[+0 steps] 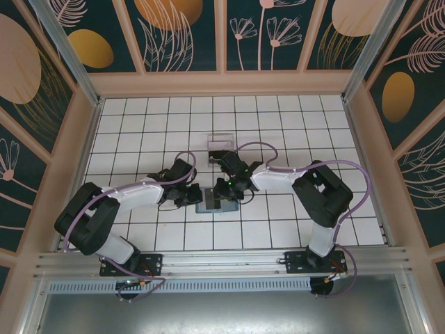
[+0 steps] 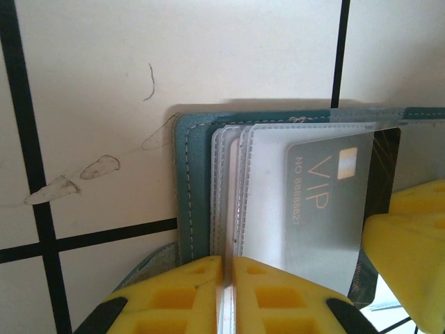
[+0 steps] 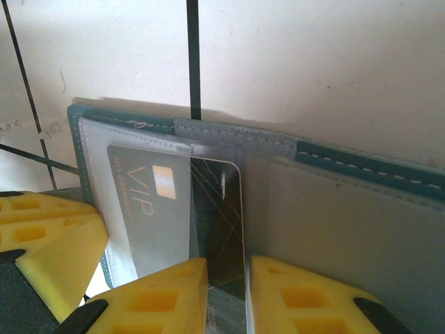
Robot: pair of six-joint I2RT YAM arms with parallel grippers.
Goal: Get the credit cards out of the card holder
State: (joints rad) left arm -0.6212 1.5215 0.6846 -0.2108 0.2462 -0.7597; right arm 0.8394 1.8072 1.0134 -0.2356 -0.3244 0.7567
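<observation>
The slate-blue soft bifold card holder (image 1: 211, 203) lies open mid-frame on the white tiled surface (image 1: 278, 125). The left end effector (image 2: 226, 296) pinches its clear sleeves (image 2: 268, 202); the right end effector (image 3: 228, 299) is about to grip the dark credit card (image 3: 215, 229), partly out. Pull straight along the sleeve, holder kept pinned.

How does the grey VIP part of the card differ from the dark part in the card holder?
Colour: the VIP part looks grey with a gold chip; the dark part is near black with thin gold lines.
Position: the VIP part lies under a clear sleeve; the dark part sticks out sideways past it.
Grip: the right hand is about to pinch the dark part, not the VIP part.
Both are one flat card, in the open card holder.
</observation>
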